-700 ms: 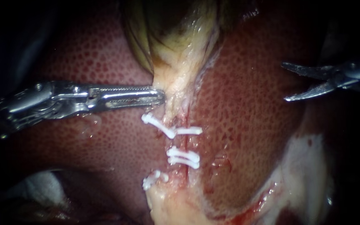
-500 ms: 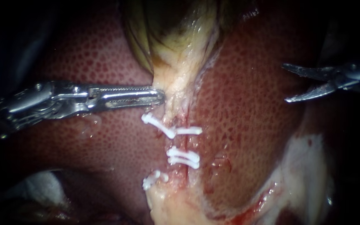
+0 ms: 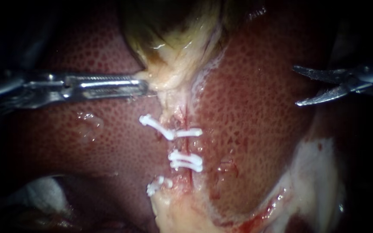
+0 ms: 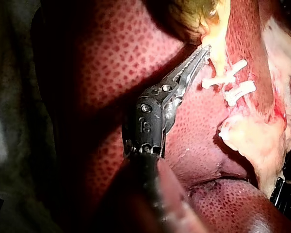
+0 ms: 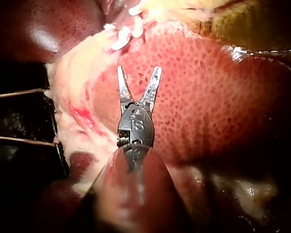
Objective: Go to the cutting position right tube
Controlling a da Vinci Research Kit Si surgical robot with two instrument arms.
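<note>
The liver (image 3: 255, 129) fills most of the endoscope view, dark red, finely speckled and wet. The yellow-green gallbladder (image 3: 173, 34) lies against it at the top. A pale fatty band (image 3: 320, 172) edges the liver at lower right, and a white cloth-like patch (image 3: 44, 192) shows in the dark lower left.

Light is falling on the middle of the endoscope view: the liver (image 3: 247, 125) is glowing red, the clips (image 3: 186, 160) are shining white, and all four corners are lying in blackness. Wet glints are sparkling on the gallbladder (image 3: 169, 39) at top centre. The left instrument (image 3: 145, 87) is throwing back glare; the right instrument (image 3: 295, 85), at the right edge, is sitting in half-shadow.
</note>
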